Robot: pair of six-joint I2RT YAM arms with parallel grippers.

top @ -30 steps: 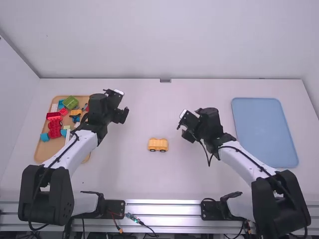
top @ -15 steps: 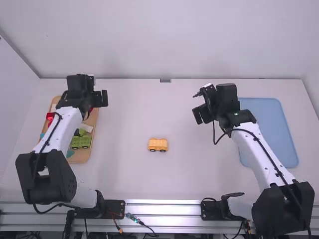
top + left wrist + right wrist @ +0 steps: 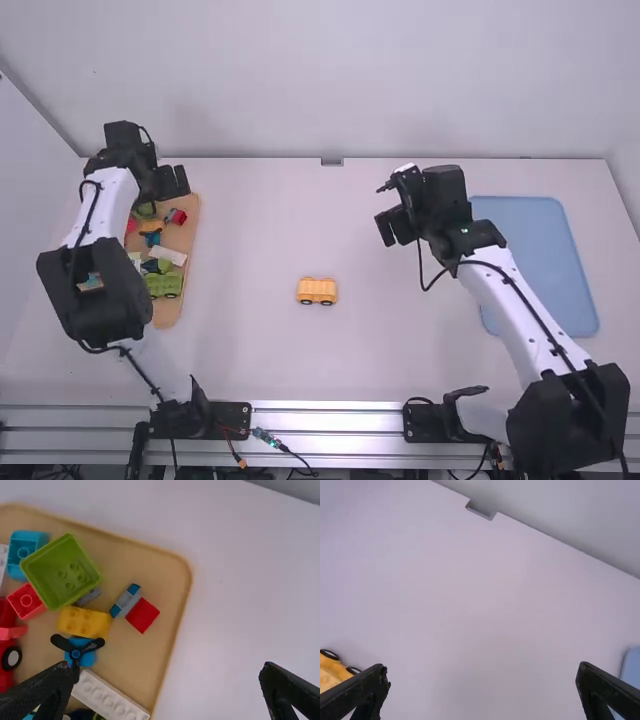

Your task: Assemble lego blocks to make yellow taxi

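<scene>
Left fingers [image 3: 182, 180] and right fingers [image 3: 385, 229] stand apart, the left pair shifted farther left beside the tan tray [image 3: 189, 236]

White links, squarish black joints

We see a smooth, matt white table [image 3: 250, 230], a tan tray [image 3: 145, 655] that looks like wood, and a green box brick [image 3: 62, 570] in smooth, softly glossy plastic. The blue tray [image 3: 530, 260] looks matt and smooth to us, the rail [image 3: 350, 415] like metal with a dull shine.
</scene>
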